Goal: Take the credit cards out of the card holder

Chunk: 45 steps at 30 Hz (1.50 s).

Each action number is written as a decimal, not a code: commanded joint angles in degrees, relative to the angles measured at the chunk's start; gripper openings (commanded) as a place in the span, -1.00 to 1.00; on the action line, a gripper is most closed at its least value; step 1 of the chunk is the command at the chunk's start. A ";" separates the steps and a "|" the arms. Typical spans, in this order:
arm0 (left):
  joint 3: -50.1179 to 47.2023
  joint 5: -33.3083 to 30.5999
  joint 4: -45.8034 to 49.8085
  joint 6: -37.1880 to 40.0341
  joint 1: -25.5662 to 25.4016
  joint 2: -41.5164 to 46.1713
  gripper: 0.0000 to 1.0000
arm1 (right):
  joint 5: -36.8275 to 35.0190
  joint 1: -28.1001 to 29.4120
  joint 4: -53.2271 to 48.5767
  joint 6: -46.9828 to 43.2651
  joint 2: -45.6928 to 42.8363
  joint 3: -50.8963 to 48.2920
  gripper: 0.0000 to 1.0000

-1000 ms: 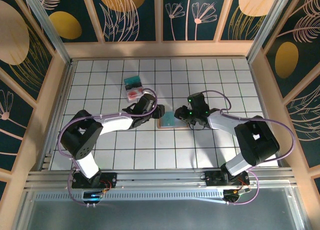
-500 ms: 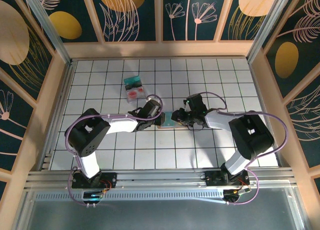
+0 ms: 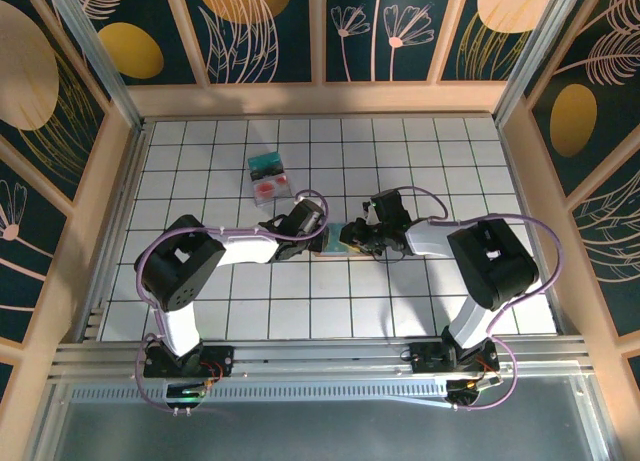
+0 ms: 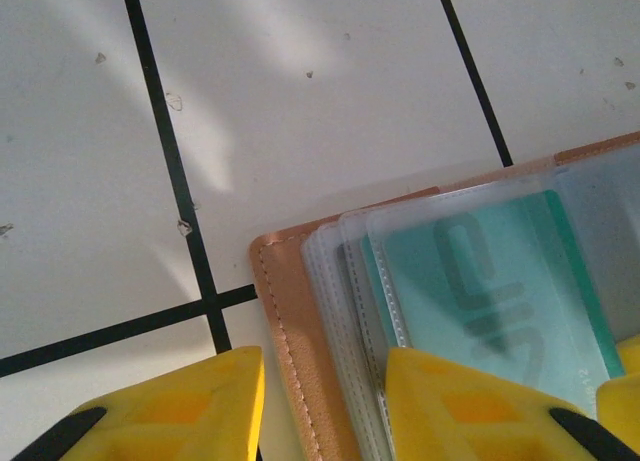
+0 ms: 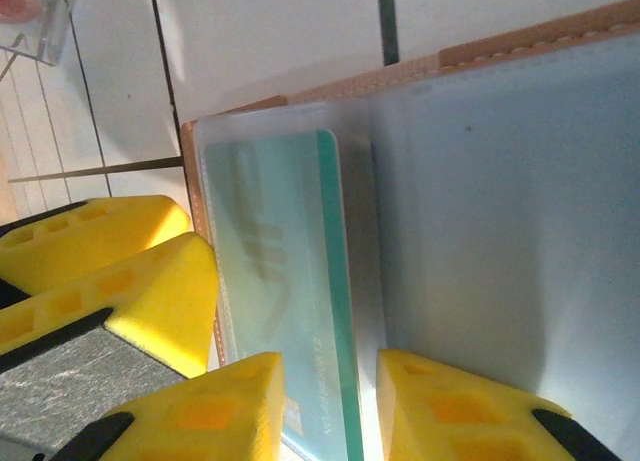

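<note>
Arms: two; the left arm (image 3: 235,249) and the right arm (image 3: 430,239) both reach in towards the middle of the table (image 3: 200,141).
Card holder: one. The card holder (image 3: 343,237) lies open and flat on the white tiles, between the two claws.
Cards: one can be made out. A teal card in the sleeve (image 4: 510,301) sits inside the holder. A clear plastic box with red things inside and a teal and black part at its far end lies farther back and to the left, well apart from the holder.
Sleeves: the clear sleeves (image 4: 340,301) fan out at the holder's tan edge, perhaps three layers; the blur makes the count unsure.
Left gripper: the left gripper (image 4: 322,406) is at the holder's left edge. Its fingers stand part-way apart, one over the bare tile and one over the sleeves, with the tan edge between them. Whether they clamp that edge cannot be told.
Right gripper: the right gripper (image 5: 330,411) is over the sleeves. Its fingers are a little apart, with the long edge of the sleeved card running into the gap. Whether it is grasping or released cannot be told.
Spacing: the two claws are just beside each other over the holder.
Open room: bare tiles surround the holder on all sides, and the wooden rim (image 3: 320,99) is well away.
Cut off: both wrist views crop the holder, and the fingertips cover its near part.
</note>
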State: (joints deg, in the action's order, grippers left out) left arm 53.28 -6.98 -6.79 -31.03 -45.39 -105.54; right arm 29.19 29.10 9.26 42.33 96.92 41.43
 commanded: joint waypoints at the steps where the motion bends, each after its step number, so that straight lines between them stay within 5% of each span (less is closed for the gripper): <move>1: -0.13 -0.69 5.50 1.74 -0.13 -1.13 -0.32 | 3.09 -0.33 4.68 0.65 0.57 0.05 -0.43; 21: -1.17 -2.25 7.01 1.24 -0.23 0.14 -0.38 | 9.17 -2.93 18.70 5.85 -0.48 -5.94 -0.96; 34: -0.96 -4.18 8.28 1.18 -0.23 -0.36 -0.41 | 9.22 -5.07 19.57 5.93 -3.03 -9.40 -0.93; 45: -0.73 -3.13 8.28 1.75 -0.23 -0.91 -0.50 | 11.38 -5.28 25.19 8.76 -2.08 -10.11 -0.71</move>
State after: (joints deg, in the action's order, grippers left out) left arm 53.25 -9.65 -5.28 -30.17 -45.45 -105.25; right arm 38.74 24.29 30.20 49.74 94.85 31.97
